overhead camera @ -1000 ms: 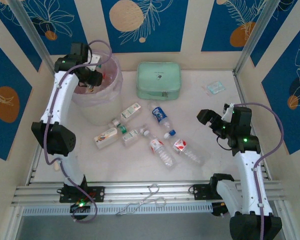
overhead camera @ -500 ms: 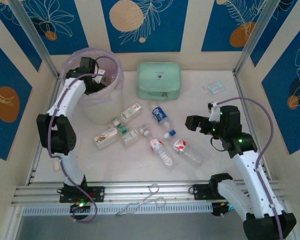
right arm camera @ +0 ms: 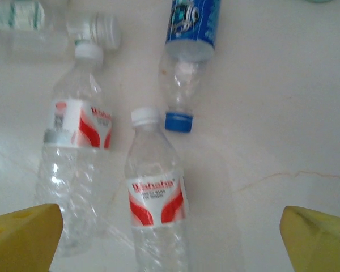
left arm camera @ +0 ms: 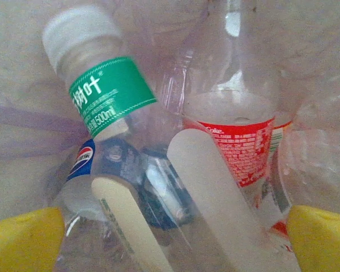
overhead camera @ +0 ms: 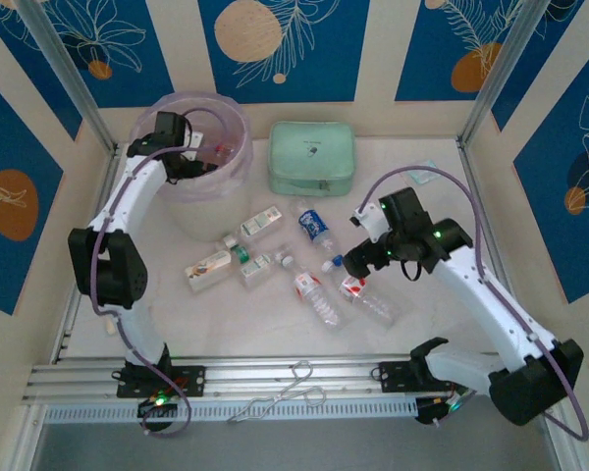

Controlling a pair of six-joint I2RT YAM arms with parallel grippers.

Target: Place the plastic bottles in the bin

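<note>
The bin (overhead camera: 182,211), whitish with a pink bag, stands at the back left. My left gripper (overhead camera: 198,165) hangs inside its mouth, open and holding nothing. In the left wrist view its yellow fingertips (left arm camera: 22,238) spread wide above several plastic bottles in the bin: a green-labelled one (left arm camera: 105,93), a red-labelled one (left arm camera: 238,141) and a Pepsi one (left arm camera: 82,164). Several more bottles lie mid-table. My right gripper (overhead camera: 363,257) hovers open over a red-and-white-labelled bottle (right arm camera: 156,198) (overhead camera: 368,294). Beside that bottle lie a similar one (right arm camera: 73,141) (overhead camera: 319,299) and a blue-capped one (right arm camera: 187,56) (overhead camera: 316,231).
A mint green zip case (overhead camera: 312,157) lies at the back centre, a small clear packet (overhead camera: 424,173) at the back right. Other bottles (overhead camera: 208,268) (overhead camera: 259,218) lie just in front of the bin. A loose white cord (overhead camera: 293,388) rests on the front rail.
My left gripper has moved down into the bin's mouth and opened. The right arm has swung left and forward, from the table's right side to above the bottles in the middle.
</note>
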